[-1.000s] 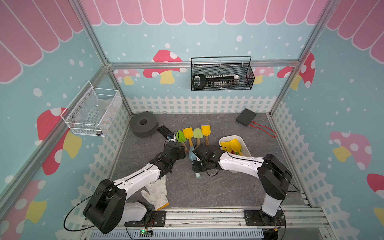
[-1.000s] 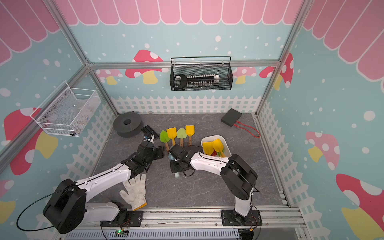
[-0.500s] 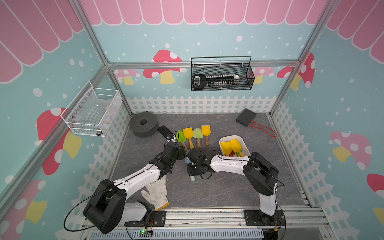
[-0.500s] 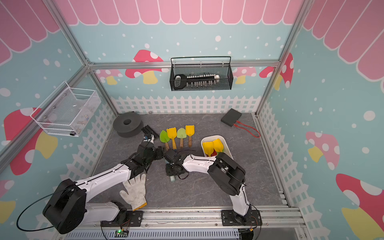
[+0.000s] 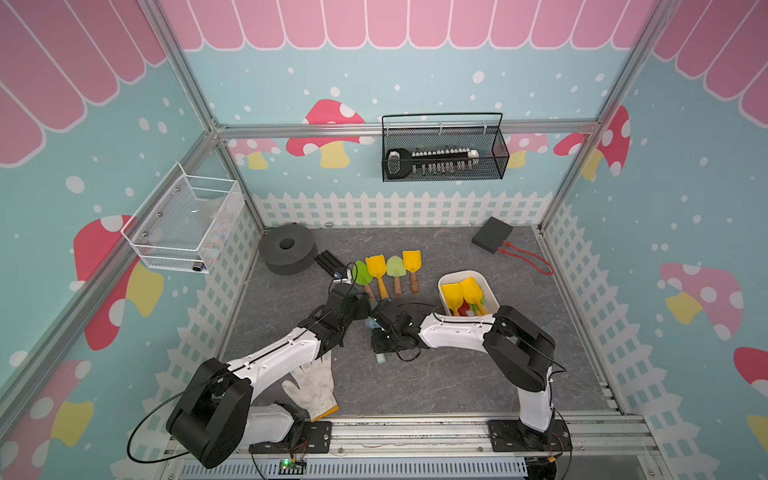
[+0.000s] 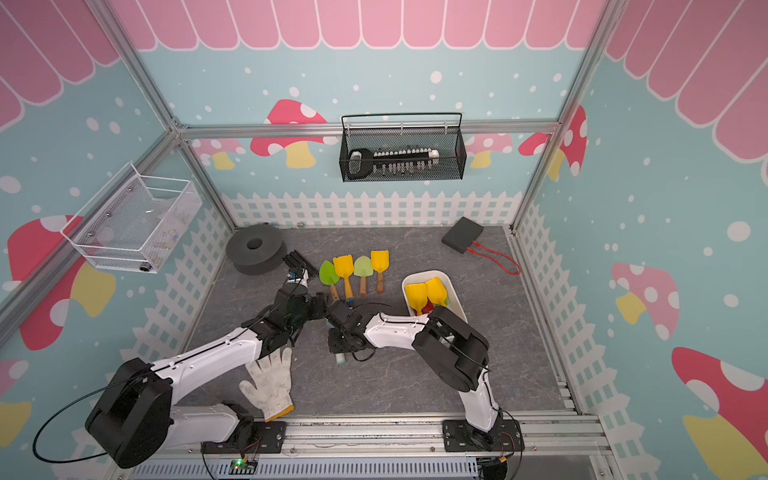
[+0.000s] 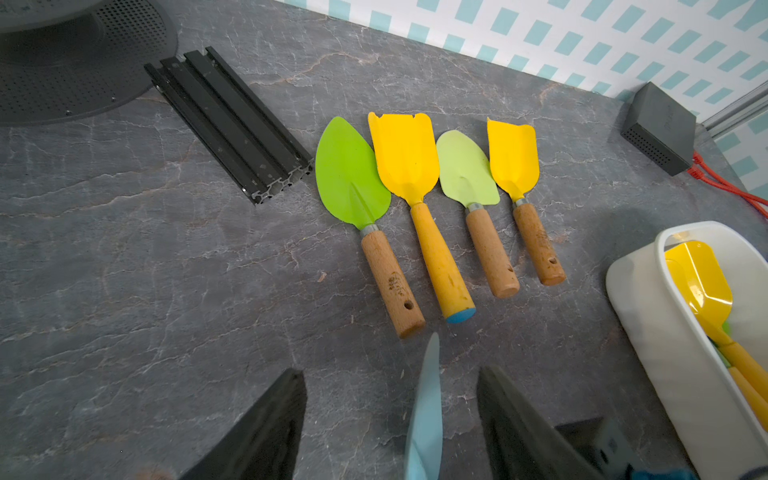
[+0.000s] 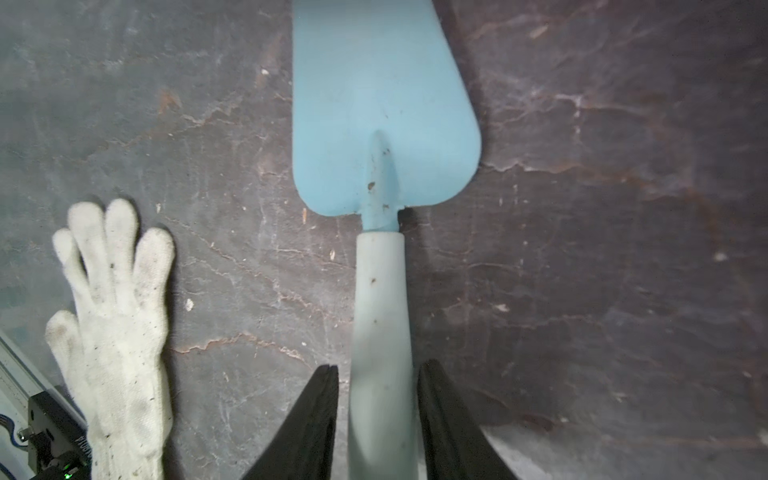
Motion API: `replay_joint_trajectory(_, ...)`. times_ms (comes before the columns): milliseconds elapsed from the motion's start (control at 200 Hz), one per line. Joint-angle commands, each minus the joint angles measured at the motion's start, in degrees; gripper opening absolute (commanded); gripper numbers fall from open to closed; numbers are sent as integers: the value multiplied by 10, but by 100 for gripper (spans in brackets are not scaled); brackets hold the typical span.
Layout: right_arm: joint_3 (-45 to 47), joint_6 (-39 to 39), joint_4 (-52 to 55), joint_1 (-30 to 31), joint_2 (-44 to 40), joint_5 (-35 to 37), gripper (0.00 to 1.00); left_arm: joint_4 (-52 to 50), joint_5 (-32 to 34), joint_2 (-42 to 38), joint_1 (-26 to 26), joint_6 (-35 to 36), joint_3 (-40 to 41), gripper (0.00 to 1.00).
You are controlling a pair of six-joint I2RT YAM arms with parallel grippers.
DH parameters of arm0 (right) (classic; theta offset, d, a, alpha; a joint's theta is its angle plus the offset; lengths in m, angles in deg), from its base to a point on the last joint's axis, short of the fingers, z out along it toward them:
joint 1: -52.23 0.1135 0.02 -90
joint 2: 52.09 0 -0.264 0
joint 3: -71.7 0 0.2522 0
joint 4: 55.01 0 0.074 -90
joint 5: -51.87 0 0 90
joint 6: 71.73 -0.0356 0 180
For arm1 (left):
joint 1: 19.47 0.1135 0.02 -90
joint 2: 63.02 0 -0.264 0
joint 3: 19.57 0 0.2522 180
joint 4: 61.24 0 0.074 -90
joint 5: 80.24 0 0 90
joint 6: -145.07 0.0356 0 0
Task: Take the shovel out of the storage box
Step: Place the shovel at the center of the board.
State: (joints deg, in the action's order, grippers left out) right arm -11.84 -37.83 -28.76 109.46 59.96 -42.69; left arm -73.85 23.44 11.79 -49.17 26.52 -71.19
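Blue shovel [image 8: 386, 124] runs near-to-far, blade far — right gripper [image 8: 379, 368] slightly parted round the handle. Left gripper [image 7: 390, 371] spread wide well above the blade.

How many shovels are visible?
7 shovels: four in a row on the table, two yellow in the storage box, one blue at the right gripper. Others may hide in the box.

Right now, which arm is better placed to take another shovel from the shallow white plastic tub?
Right, probably: the white tub lies beside its forearm; the left tool is farther off, open in the air above the blade of the pale blue shovel.
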Motion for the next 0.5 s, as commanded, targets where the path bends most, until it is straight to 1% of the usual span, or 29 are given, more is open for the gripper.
replay_joint_trajectory(0, 10, -4, 0, 7, -2, 16, 34, 3, -4, -13, 3, -9, 6, 69)
replay_joint_trajectory(330, 19, 4, 3, 18, -26, 46, 37, 4, -5, -13, 3, -9, 6, 70)
replay_joint_trajectory(350, 19, 6, 5, 19, -43, 48, 38, 3, -6, -14, 3, -9, 6, 70)
replay_joint_trajectory(495, 25, 23, 21, 25, -77, 65, 39, 7, -11, -13, 3, -9, 7, 70)
